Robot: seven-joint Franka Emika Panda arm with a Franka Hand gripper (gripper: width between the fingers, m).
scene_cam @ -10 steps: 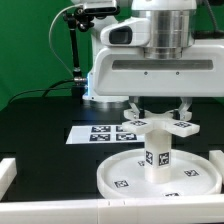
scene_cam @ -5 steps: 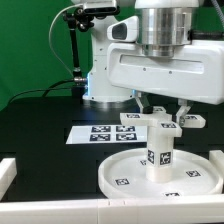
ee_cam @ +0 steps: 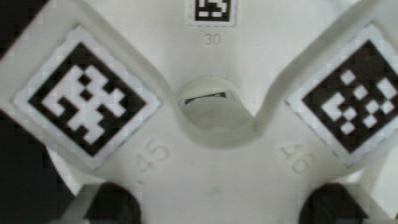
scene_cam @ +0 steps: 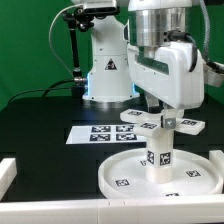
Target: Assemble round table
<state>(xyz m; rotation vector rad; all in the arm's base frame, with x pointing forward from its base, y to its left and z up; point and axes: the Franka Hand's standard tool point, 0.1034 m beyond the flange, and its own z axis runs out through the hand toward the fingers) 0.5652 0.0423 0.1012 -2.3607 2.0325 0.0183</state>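
Black tabletop point(scene_cam: 40, 125) bears white tagged disc point(scene_cam: 125, 178), upright leg point(scene_cam: 158, 150), cross-shaped piece point(scene_cam: 160, 124) atop.

- i'm looking at a robot lab bench: black table point(scene_cam: 40, 125) with a green backdrop point(scene_cam: 30, 45) behind
- marker board point(scene_cam: 105, 133) lies flat on it
- white panda arm point(scene_cam: 160, 50), camera stand point(scene_cam: 74, 45) behind

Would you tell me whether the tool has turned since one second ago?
Yes. The tool has rotated about its vertical axis over the cylinder leg; its broad face, earlier facing the exterior camera, now faces the exterior view's left.
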